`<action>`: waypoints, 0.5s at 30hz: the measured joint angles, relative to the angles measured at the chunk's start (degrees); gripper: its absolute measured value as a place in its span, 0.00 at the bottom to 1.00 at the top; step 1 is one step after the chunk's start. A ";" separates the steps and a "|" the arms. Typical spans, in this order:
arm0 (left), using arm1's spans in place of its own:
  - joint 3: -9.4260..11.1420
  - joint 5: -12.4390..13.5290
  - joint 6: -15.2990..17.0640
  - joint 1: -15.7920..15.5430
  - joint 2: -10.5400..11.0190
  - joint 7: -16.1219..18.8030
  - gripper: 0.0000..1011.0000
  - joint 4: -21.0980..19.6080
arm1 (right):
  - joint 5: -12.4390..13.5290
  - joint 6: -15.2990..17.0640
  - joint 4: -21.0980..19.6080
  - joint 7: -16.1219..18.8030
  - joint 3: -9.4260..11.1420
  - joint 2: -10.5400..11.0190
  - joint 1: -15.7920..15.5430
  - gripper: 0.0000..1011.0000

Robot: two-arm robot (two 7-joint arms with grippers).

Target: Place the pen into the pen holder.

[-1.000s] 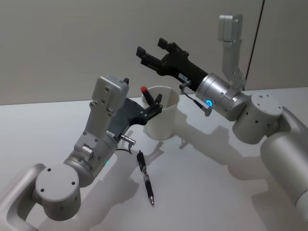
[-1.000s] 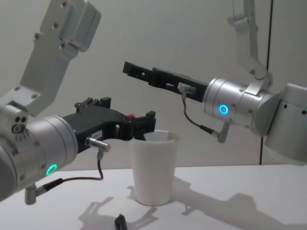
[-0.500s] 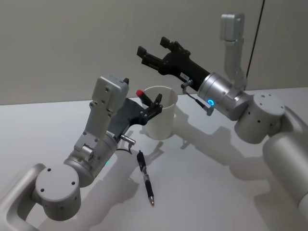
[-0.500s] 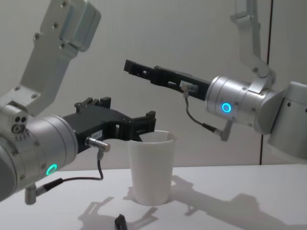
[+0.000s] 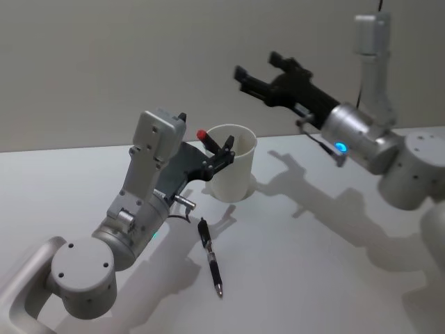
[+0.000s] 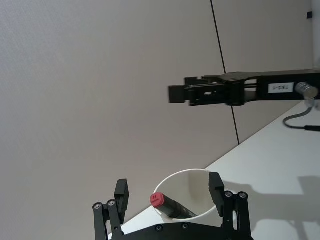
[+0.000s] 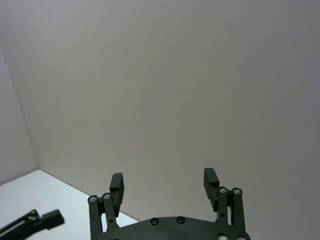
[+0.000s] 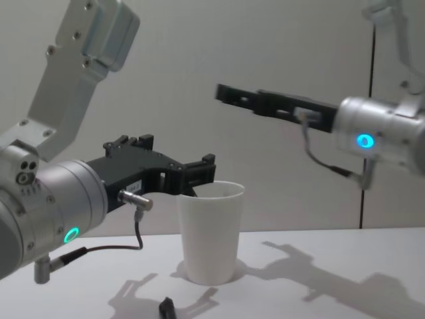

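plain white paper cup upright on white table | dark red-capped pen inside cup, leaning on rim | left gripper at rim, jaws released either side of pen | right gripper raised beyond cup, jaws spread, empty | slim black pen flat on table near cup

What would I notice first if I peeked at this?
A black pen with a red cap leans inside the plain white paper cup mid-table, the left gripper open at its rim. The right gripper hangs open in the air, higher up and to the right. Another black pen lies on the white table before the cup.
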 joint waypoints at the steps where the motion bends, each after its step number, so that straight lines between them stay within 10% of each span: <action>1: 0.00 0.00 0.00 0.00 0.00 0.00 0.99 0.00 | -0.19 0.70 -1.34 -0.58 0.45 0.77 -0.79 0.99; 15: 0.00 -0.01 0.00 0.00 -0.01 -0.01 0.99 0.00 | -0.69 6.76 -11.25 -6.54 3.93 6.76 -7.29 0.99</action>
